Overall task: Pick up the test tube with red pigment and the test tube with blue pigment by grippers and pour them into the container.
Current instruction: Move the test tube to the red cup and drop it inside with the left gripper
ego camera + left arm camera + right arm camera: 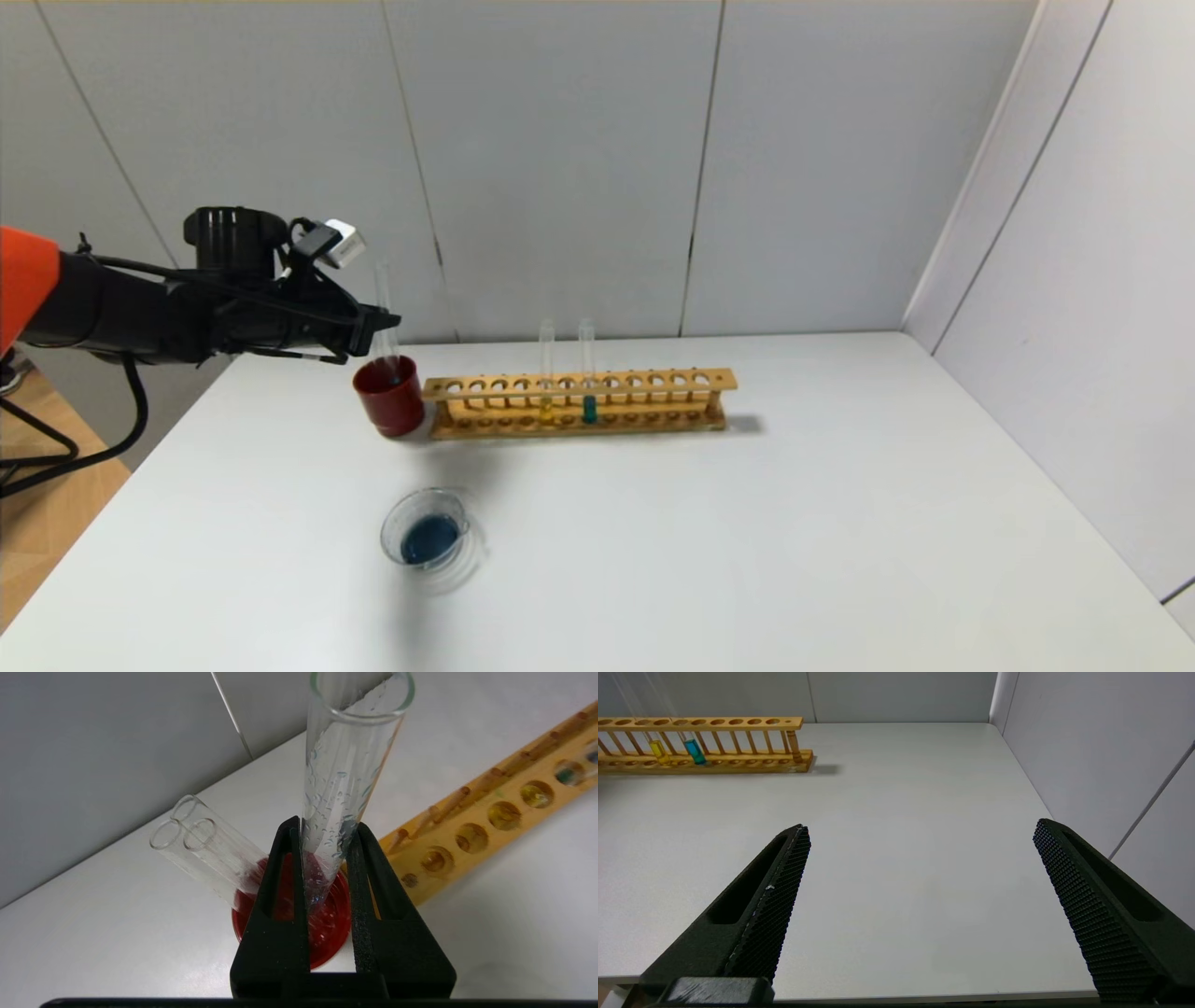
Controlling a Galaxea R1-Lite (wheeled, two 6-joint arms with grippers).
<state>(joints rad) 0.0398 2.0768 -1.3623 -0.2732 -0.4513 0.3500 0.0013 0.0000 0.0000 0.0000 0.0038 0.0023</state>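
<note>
Left gripper (327,835) pinches an emptied tube (343,770) over the red cup (327,933); releasing crooked could tip it out.

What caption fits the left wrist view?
Left hand lowers an emptied, droplet-streaked clear glass test tube into the dark red cup.

Crowded far-left, open right
Red cup (389,399) touches rack (579,403) end; dish (427,537) nearer; right desk (887,523) bare.
</note>
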